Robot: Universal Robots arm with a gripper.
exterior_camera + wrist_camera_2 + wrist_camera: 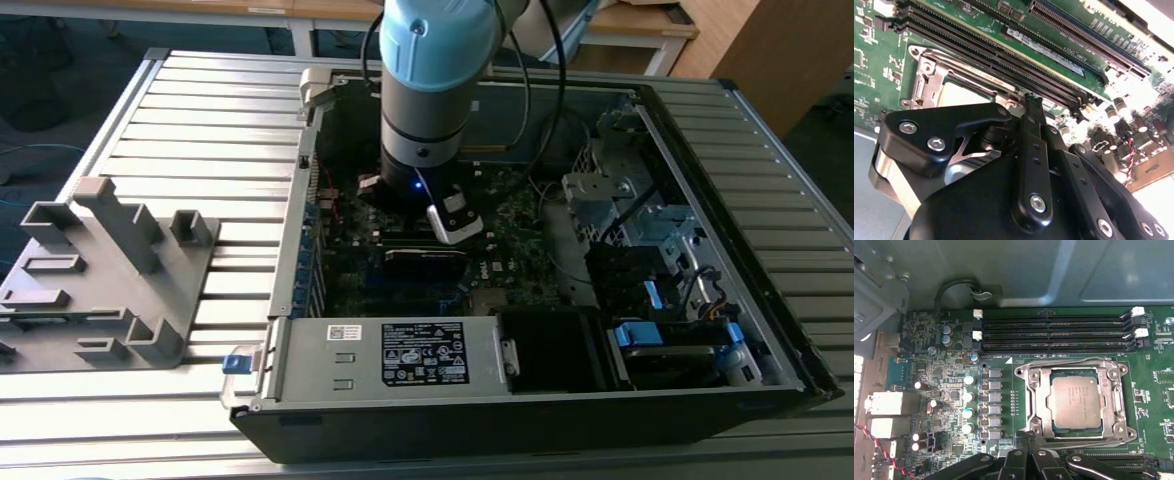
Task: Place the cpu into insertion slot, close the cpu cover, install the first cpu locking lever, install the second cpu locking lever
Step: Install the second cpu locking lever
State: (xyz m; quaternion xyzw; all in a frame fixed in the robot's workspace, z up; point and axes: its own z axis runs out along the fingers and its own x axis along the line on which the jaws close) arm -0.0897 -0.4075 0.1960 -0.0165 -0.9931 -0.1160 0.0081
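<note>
Jaws on your black gripper (1033, 102) appear pressed together, the slim fingertips (1032, 100) meeting with nothing pinched between them. You will see them poised just above the socket's edge in the second wrist view, close by the black memory slots (1004, 55); whether they touch the frame cannot be told.

Note the cpu (1076, 401), a small flat square chip with a dull silver-tan metal top, lying flat in its insertion slot. Around it, the cpu cover (1036, 400), a square silver metal frame plate with an open centre window, lies down flat, the chip showing through that window. Thin wire levers run along the frame's edges; their latched state cannot be told.

Your gripper linkage (1029, 465) sits at the socket edge farthest from the memory slots in the first wrist view. The green motherboard (954, 405) carries rows of small capacitors beside the socket.

In the exterior view, your blue-grey arm (427, 90) reaches down into the open black computer case (747, 380), which rests on the slatted metal counter (200, 110). A grey fixture block (107, 280) stands at the exterior view's left.
</note>
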